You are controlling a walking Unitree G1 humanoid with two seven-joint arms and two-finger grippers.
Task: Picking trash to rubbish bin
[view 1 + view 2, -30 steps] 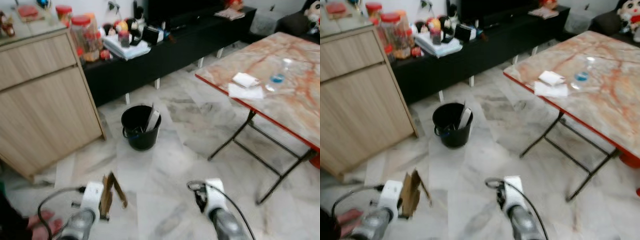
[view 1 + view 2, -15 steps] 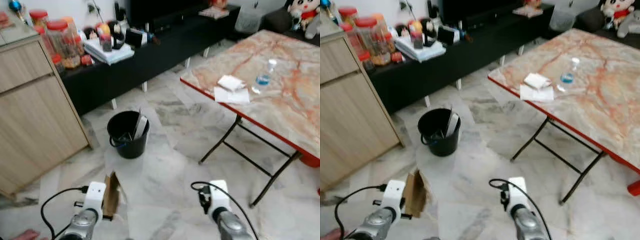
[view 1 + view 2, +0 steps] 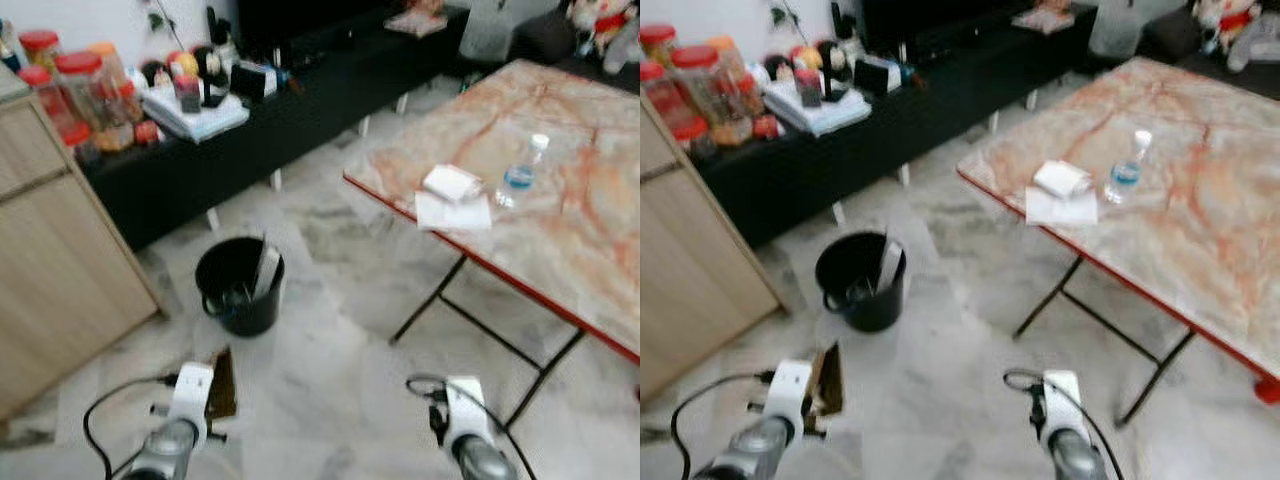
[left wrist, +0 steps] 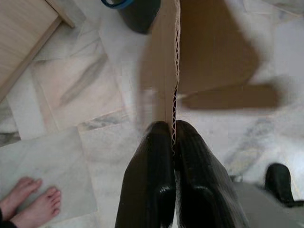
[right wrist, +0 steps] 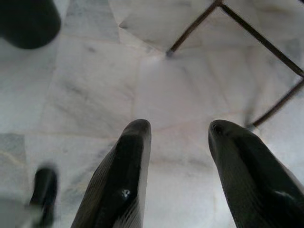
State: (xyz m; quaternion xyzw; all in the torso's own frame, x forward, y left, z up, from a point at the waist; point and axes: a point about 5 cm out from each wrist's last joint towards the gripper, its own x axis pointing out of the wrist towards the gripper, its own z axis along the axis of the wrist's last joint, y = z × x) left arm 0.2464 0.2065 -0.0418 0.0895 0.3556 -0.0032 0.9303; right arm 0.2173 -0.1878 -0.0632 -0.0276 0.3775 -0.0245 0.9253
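The left gripper point(image 4: 172, 130) is clenched on a piece of brown cardboard point(image 4: 209, 52), edge-on between its fingers and held above the marble floor point(image 3: 340, 360). Ahead of it, near the cardboard's far end, stands the black rubbish bin point(image 3: 239, 285) on the floor. The right gripper point(image 5: 178, 133) hangs released over bare floor, beside the table's legs point(image 5: 266, 42).

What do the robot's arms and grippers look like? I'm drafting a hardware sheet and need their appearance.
Both arms are silver cylinders ending in white, boxy wrist housings. A black cable loops out from each wrist, wide on the left, tighter on the right. The left gripper has two long, glossy black fingers with rounded tips, and the right gripper has the same black fingers. No markings are legible.
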